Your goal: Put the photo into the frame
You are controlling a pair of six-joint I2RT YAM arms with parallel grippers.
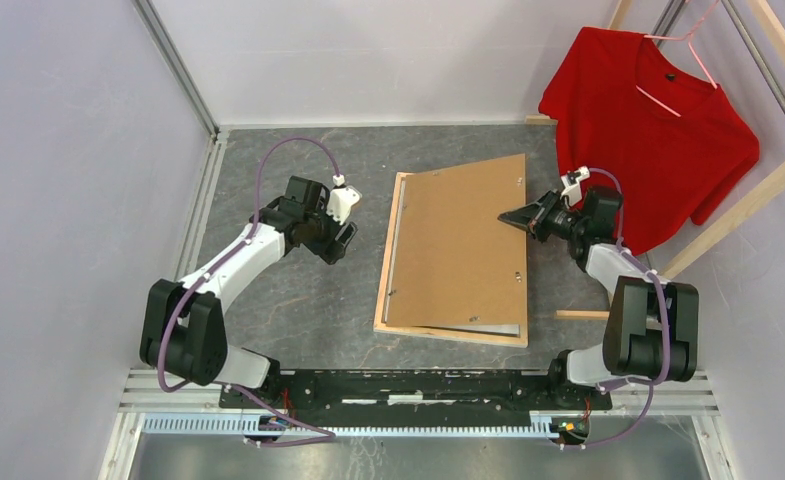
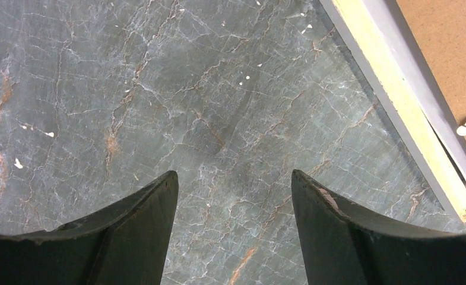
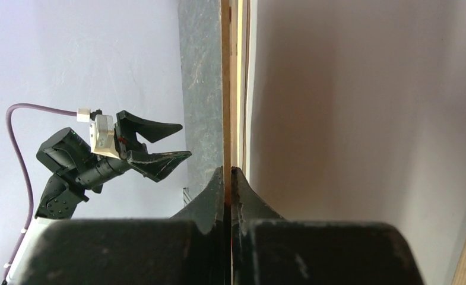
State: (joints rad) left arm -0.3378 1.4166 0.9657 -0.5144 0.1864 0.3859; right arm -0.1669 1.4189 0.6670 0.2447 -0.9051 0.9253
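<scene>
The left gripper [image 1: 348, 222] hovers above the grey marbled table [image 1: 298, 300] just left of the frame [image 1: 389, 255], its jaws spread wide with nothing between them. The left wrist view shows only bare tabletop between its fingers. The frame lies reverse side up on the table between the two arms, with its bare light-wood left and near rails showing. A brown hardboard sheet [image 1: 458, 240] sits askew over the frame's opening and hides the far and right rails, and its right side looks lifted. At the frame's right side, the right gripper [image 1: 504, 216] is clamped on the hardboard's right edge, the fingertips pressed together on the thin sheet. In the right wrist view a pale, shadowed surface fills the area beside that edge, and I cannot tell whether it is the photo. No printed face shows anywhere. Well to the right of the frame, a red shirt [image 1: 658, 130] hangs on a bare-wood rack [image 1: 758, 190].
</scene>
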